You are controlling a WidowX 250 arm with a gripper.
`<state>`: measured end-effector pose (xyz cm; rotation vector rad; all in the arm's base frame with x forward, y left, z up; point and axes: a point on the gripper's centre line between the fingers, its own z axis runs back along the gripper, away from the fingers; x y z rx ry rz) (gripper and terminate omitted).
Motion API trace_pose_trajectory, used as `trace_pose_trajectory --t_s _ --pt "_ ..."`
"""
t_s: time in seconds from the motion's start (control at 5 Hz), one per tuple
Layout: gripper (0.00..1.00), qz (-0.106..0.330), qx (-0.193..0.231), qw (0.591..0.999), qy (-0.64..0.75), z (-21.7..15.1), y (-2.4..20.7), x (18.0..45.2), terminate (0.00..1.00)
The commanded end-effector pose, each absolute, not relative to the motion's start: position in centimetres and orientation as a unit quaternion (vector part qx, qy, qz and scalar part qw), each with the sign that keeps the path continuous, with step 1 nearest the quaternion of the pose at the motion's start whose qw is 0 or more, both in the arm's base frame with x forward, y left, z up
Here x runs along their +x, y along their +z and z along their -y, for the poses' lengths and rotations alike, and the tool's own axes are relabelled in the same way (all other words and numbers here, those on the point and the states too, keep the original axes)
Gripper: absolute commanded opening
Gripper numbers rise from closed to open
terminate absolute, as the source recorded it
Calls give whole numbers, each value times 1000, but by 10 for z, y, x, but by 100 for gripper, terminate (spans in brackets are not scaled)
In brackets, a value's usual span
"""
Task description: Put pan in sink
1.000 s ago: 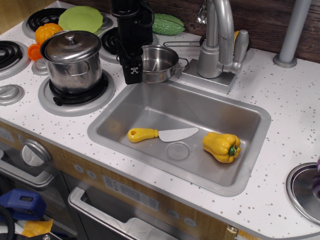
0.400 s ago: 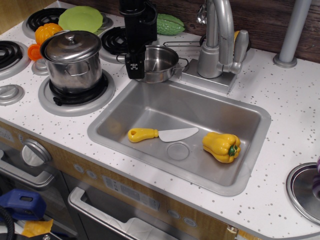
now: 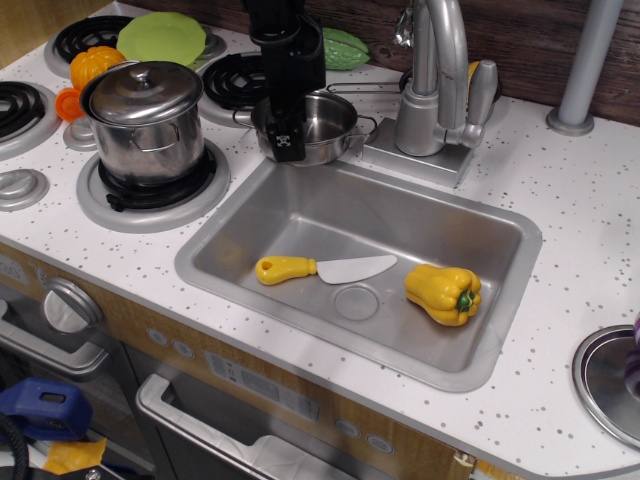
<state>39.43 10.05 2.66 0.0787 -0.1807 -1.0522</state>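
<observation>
The pan (image 3: 328, 122), small, shiny and lidless, stands on the counter at the sink's back left corner, just left of the faucet. The sink (image 3: 300, 215) is the big grey basin in the middle of the view. My black gripper (image 3: 286, 142) comes down from above onto the pan's front-left rim. Its body hides that part of the rim. I cannot tell how its jaws stand or whether they hold the rim.
In the sink lie a yellow-handled knife (image 3: 322, 269) and a yellow pepper (image 3: 443, 293). A lidded steel pot (image 3: 147, 118) stands on the burner at left. The faucet (image 3: 440, 85) rises right of the pan. A green plate (image 3: 162, 38) and a green gourd (image 3: 342, 48) sit behind.
My gripper has moved right, from beside the pan's left side to over its front-left rim. The pan has stayed in place.
</observation>
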Motion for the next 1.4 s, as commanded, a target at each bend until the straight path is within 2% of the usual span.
trace_pose_trajectory --t_s 0.0,0.2,0.4,0.8,1.0,1.2 --pt "100 118 38 858 -499 -115 27 397 0" --pt "0 123 40 859 -496 -113 22 396 0" --pt "0 125 42 858 -496 -112 18 396 0" --pt "0 127 57 867 -478 -93 35 397 0" --pt "0 114 67 888 -440 -74 46 394 0" --pt "0 88 83 913 -390 -59 58 374 0"
